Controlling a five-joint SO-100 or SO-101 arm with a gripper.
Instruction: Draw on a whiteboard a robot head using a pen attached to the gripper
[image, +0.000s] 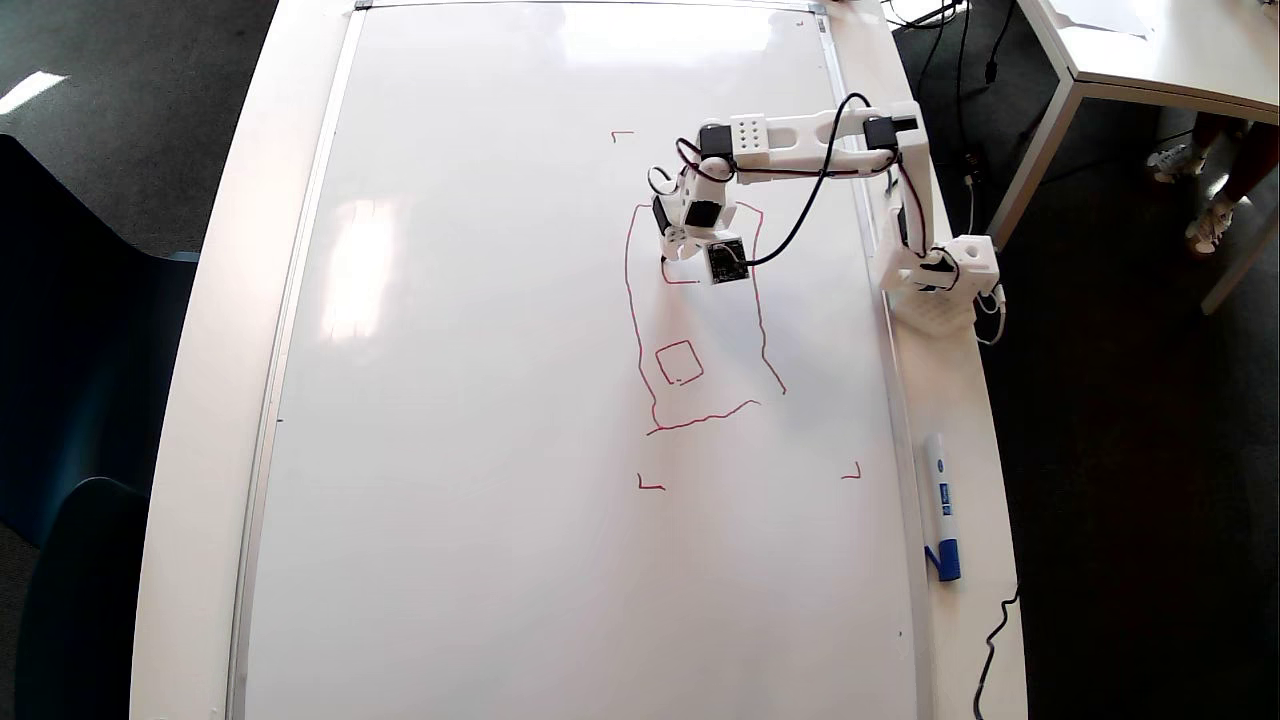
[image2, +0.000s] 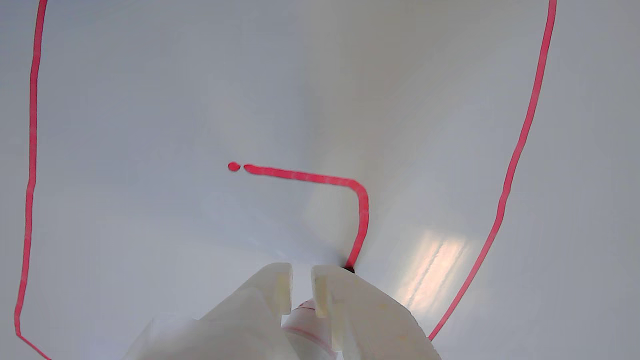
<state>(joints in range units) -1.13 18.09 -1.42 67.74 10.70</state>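
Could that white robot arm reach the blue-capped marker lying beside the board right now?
Probably not as things stand: the white plastic gripper has its jaws shut on the red-ink pen, mid-stroke. The white marker with the blue cap lies clear on the white table edge, near the arm's base.

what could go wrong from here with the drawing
1. The new inner square has only two sides drawn, with a gap near its start; the closing stroke may miss that start point, as the outline's bottom stroke overshot its corner.
2. The hand hides most of the pen, so tip pressure is hard to judge and the line may skip.
3. The black cable hangs above the whiteboard and might smear wet ink.
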